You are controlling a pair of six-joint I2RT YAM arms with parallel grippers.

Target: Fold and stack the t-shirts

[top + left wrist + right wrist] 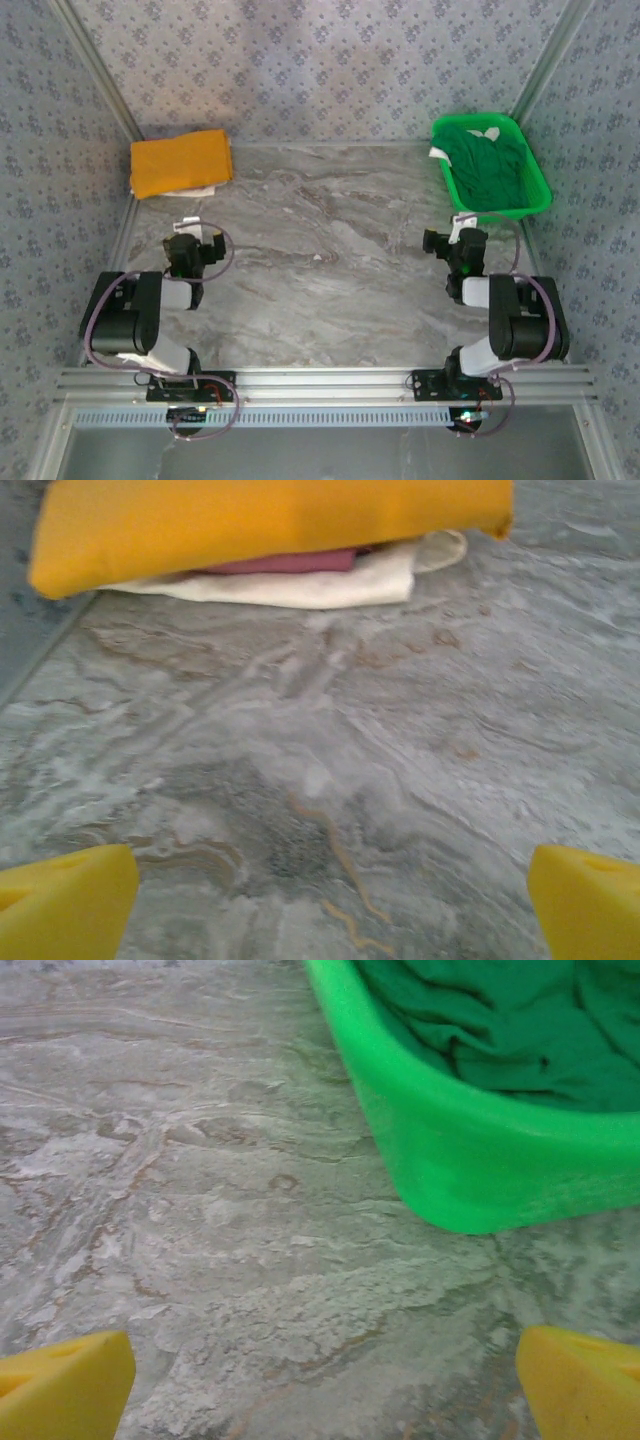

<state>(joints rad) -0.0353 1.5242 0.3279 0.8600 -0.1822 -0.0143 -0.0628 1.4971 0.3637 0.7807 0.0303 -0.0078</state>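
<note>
A folded orange-yellow t-shirt (181,163) tops a stack at the table's far left corner. From the left wrist, the orange shirt (270,520) lies over a dusty red one (280,562) and a white one (330,585). My left gripper (190,228) (328,905) hovers open just in front of the stack, holding nothing. A crumpled green t-shirt (490,160) (500,1030) lies in the bright green basket (540,195) (470,1175) at the far right. My right gripper (463,226) (320,1385) stands open and empty just before the basket's near wall.
The marble-patterned table (330,270) stretches bare between the two arms. Patterned walls close the table in at the back and sides. A metal rail (320,380) carrying both arm bases runs along the near edge.
</note>
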